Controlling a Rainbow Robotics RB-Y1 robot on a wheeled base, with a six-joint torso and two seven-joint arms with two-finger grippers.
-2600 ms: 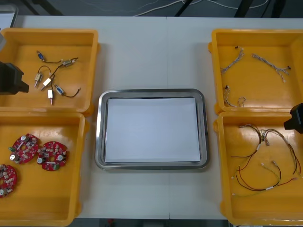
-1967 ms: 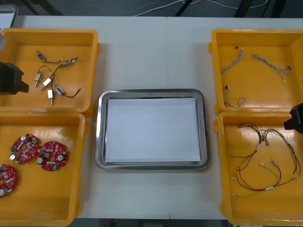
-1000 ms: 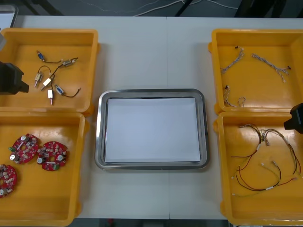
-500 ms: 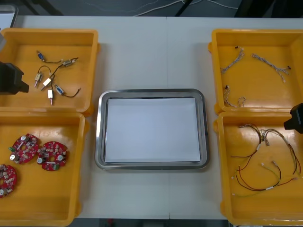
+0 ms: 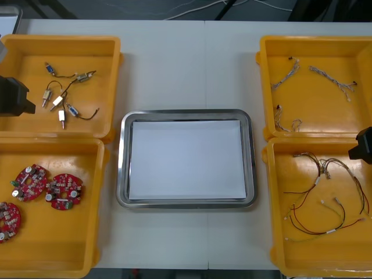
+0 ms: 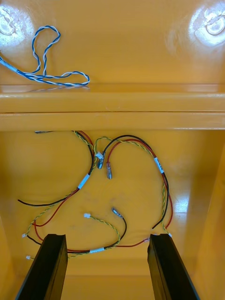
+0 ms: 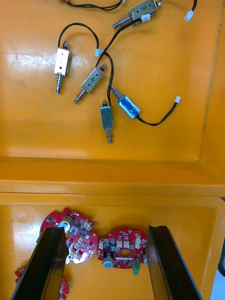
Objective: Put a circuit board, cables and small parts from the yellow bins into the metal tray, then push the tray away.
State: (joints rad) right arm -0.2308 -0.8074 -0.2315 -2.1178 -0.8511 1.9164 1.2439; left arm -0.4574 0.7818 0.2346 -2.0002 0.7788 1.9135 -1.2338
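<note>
Nothing done yet: the metal tray [image 5: 186, 114] lies empty on the surface [image 5: 174, 64]; left end effector [image 7: 105, 232] spread above far-left small metal parts with wires, right end effector [image 6: 107, 236] spread above near-right red and yellow cables [image 5: 325, 200]

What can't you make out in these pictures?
Front view: one circuit board is cut off by the left edge.
Left wrist view: the open left pincer hides edges of the boards.
Right wrist view: the open right pincer hides parts of the red and yellow cables.
</note>
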